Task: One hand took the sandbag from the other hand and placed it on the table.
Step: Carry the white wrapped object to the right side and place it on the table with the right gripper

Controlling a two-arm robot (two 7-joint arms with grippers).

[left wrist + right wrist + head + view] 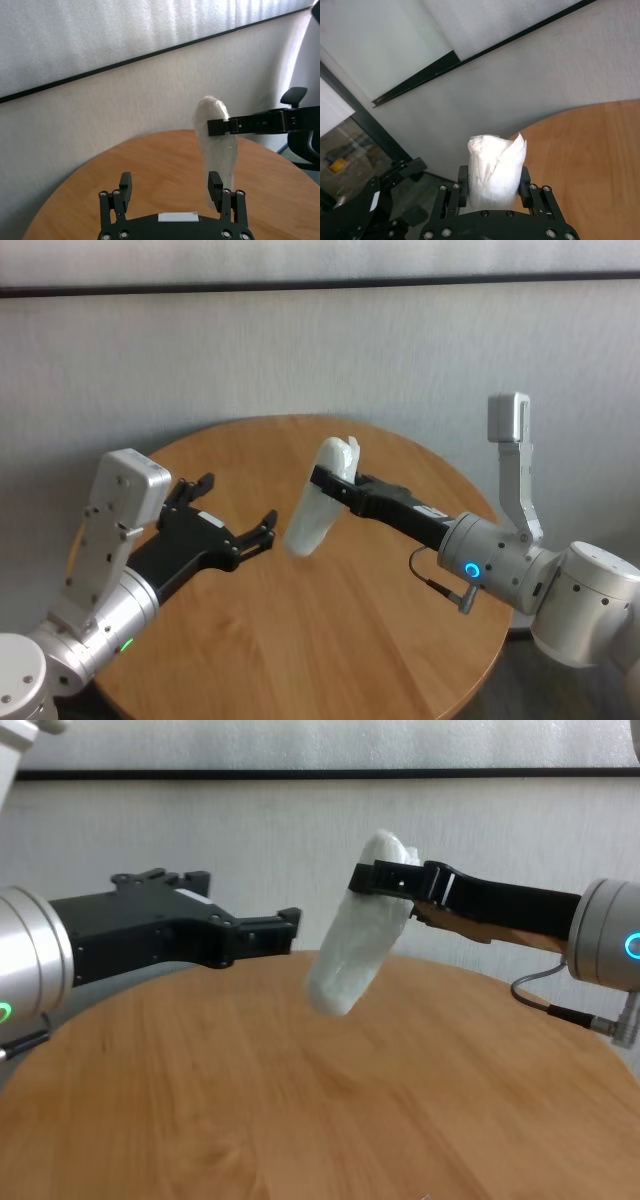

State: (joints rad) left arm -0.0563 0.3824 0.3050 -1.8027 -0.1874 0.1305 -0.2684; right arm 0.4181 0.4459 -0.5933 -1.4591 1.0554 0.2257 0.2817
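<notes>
The white sandbag [318, 502] hangs upright above the round wooden table [330, 640], clear of the wood. My right gripper [328, 478], the slim one with the blue ring, is shut on the sandbag's upper part [495, 170]; in the chest view this gripper [375, 880] reaches in from the right. My left gripper [237, 502], bulky with a green light, stands open just left of the bag and apart from it. From the left wrist, its fingertips [215, 179] sit in front of the sandbag's lower end [217, 150] with nothing between them.
A grey wall with a dark rail runs behind the table. A black office chair [300, 145] stands beyond the table's far right edge. A camera bracket [512, 440] rises from my right wrist. Bare table top [300, 1100] lies under both grippers.
</notes>
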